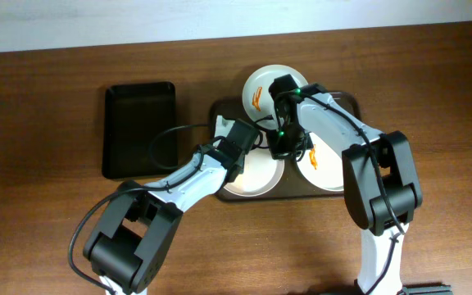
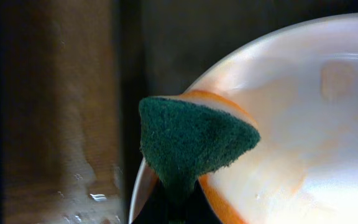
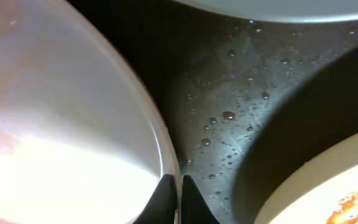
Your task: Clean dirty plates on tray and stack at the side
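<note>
1. Left gripper (image 2: 174, 210) is clamped on a sponge (image 2: 191, 140). Its dark fingers just show under the sponge at the bottom edge of the left wrist view. The sponge's green scouring face is towards the camera, with an orange layer behind it.
2. The sponge lies against the rim of the near-left plate (image 2: 303, 137), whose white surface carries a faint orange film.
3. Right gripper (image 3: 176, 186) is all but closed, its two fingertips only a sliver apart. The thin rim of that same near-left plate runs into the sliver, so the gripper is pinching the plate by its edge.
4. From overhead, both grippers meet over the middle of the tray (image 1: 352, 105). The left arm reaches in from the near left and the right arm arches in from the near right.
5. All three plates are on the tray.
   - The near-left plate sits under the left arm.
   - The right-hand plate (image 1: 326, 172) has an orange-red smear.
   - The far plate (image 1: 265, 86) also has a smear, and it reaches past the tray's far edge.
6. The tray floor between the plates is wet and dotted with droplets (image 3: 229, 116).
7. A black tray (image 1: 140, 129) lies to the left, apart from the brown one, on the wooden table (image 1: 56, 98).
</note>
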Motion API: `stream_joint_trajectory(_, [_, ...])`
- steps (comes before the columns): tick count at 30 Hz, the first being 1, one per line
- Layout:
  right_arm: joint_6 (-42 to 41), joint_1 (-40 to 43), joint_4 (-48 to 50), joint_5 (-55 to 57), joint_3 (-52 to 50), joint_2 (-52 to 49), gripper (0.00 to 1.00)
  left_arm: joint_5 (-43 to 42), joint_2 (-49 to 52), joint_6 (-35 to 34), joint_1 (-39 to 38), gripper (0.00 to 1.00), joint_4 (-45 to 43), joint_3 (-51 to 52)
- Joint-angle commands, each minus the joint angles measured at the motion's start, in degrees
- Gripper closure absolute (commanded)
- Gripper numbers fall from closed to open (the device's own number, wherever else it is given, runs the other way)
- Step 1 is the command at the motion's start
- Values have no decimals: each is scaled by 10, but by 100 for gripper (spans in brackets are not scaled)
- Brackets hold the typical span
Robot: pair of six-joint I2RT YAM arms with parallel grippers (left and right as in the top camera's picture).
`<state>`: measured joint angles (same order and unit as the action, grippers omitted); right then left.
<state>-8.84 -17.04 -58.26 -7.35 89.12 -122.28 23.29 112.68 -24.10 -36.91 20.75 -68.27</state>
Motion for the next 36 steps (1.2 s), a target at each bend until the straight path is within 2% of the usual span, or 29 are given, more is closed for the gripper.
stream_joint_trajectory(1, [0,-2,-5,31,-7,-9,96,33,1,19,7,100,-59,-12])
stream_joint_trajectory(5, [0,-2,-7,31,-7,-9,96,-148,1,19,7,100,-139,-12])
stream_joint_trajectory(6, [0,-2,-9,31,-7,-9,96,-151,1,19,7,100,-139,-12])
stream_joint_trajectory(10, [0,-2,-11,31,-7,-9,96,-137,1,19,7,100,-106,-12])
stream_joint_trajectory(14, [0,-2,-18,31,-7,-9,96,-12,1,19,9,100,-16,-11])
stream_joint_trajectory(19, [-1,-2,-20,31,-7,-9,96,55,-12,19,12,100,15,-16])
stream_joint_trajectory(23, [0,-2,-26,31,-5,-9,96,47,-120,-13,12,100,45,-16])
stream_joint_trajectory(25, [0,-2,-32,31,12,-9,96,-19,-181,-22,12,100,68,-16])
stream_joint_trajectory(27, [0,-2,-55,35,48,-6,96,-74,-190,-22,12,100,90,-16])
stream_joint_trajectory(33, [-1,-2,-183,162,197,1,96,-75,-190,-19,50,100,116,-15])
stream_joint_trajectory(36, [0,-10,-216,189,227,3,96,-85,-189,54,132,100,96,-15])
